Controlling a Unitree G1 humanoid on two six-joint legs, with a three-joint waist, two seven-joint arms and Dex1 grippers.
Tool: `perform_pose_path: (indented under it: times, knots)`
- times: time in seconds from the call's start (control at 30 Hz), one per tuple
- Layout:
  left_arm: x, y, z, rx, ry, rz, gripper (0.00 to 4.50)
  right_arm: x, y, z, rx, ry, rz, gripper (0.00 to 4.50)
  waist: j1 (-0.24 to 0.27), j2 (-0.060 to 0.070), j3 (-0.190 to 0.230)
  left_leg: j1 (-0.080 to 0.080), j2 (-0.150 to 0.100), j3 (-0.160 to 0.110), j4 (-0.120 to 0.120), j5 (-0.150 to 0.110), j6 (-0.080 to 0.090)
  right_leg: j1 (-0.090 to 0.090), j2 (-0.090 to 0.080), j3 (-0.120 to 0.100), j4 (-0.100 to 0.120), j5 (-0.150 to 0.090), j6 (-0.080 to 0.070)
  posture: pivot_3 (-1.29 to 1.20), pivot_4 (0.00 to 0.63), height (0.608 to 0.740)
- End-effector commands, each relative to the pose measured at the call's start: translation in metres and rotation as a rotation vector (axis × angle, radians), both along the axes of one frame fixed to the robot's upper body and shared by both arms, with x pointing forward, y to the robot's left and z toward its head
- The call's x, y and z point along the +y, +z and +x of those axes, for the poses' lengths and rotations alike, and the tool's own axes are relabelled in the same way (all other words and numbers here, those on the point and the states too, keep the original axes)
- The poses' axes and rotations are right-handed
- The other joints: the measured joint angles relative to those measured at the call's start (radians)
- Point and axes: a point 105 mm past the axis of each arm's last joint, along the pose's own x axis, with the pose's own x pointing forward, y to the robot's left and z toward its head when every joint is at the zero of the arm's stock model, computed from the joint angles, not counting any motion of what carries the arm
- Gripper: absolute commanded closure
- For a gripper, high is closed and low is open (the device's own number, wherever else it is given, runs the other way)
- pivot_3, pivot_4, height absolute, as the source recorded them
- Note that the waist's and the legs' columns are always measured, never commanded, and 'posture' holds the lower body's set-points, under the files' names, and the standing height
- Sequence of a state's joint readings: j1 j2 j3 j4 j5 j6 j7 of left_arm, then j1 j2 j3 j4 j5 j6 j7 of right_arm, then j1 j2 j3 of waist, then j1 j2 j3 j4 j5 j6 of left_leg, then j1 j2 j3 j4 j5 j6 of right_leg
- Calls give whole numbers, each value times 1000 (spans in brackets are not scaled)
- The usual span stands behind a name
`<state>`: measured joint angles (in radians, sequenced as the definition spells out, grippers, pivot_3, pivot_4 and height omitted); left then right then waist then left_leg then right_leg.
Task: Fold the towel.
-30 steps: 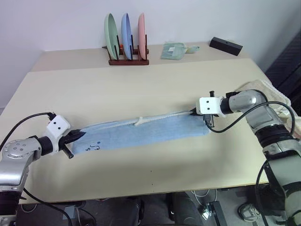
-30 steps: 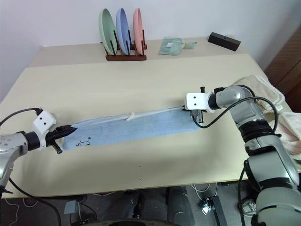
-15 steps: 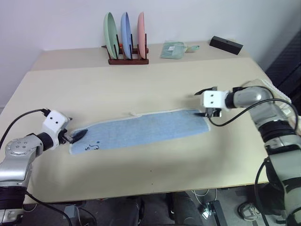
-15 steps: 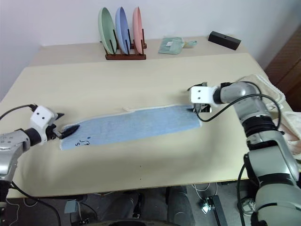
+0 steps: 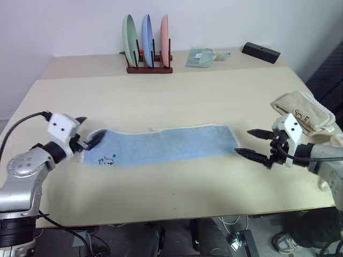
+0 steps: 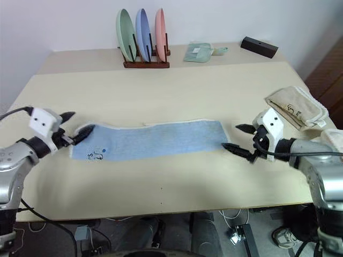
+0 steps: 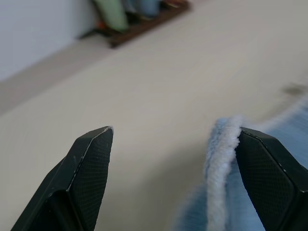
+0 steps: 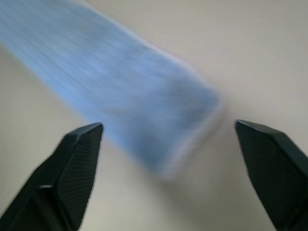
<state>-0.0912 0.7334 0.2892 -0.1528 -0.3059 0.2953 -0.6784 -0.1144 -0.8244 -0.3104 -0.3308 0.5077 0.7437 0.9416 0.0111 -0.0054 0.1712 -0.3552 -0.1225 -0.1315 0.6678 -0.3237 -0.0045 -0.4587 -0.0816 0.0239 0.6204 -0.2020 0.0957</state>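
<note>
Beige table (image 5: 177, 96): towel (image 5: 161, 145) flat; plate rack (image 5: 148, 37) behind, cream towel (image 5: 303, 110) beside spread right hand (image 5: 256, 143); left hand (image 5: 88, 131) spread.

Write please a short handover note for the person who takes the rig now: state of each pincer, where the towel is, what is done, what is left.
Left pincer: open, holding nothing, at the towel's left end.
Right pincer: open, holding nothing, just off the towel's right end, not touching it.
Towel: lies flat as one long narrow strip across the table, dark mark near the left end.
Done: towel lies folded lengthwise, free of the right pincer but still caught on one finger of the left.
Left: probably fold end to end; regrasp the ends first.
</note>
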Motion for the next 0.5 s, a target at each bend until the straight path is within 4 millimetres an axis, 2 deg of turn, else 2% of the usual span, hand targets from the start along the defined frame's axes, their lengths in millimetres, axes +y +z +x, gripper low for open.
perform_pose_path:
  times: [0.03,0.27,0.4,0.5]
  knots:
    - [7,-3,1,27,14,63,544,5,10,-11,0,-59,103,12,1,-1,0,0,0,0,0,0,0,0,0,0,0,0,0,0,150,733]
    - [36,1,12,-8,140,105,544,4,-10,-19,160,-220,291,12,3,-2,-1,0,0,0,0,0,0,0,0,-1,-1,1,0,0,150,733]
    - [54,14,20,-98,243,126,544,8,-26,-23,262,-293,388,12,3,-3,-2,0,0,0,0,0,0,0,0,-1,-1,1,0,0,150,733]
    - [53,22,22,-137,246,104,544,8,-37,-24,321,-371,422,12,2,-4,-2,0,0,-1,0,0,0,0,0,-1,-1,1,0,0,150,733]
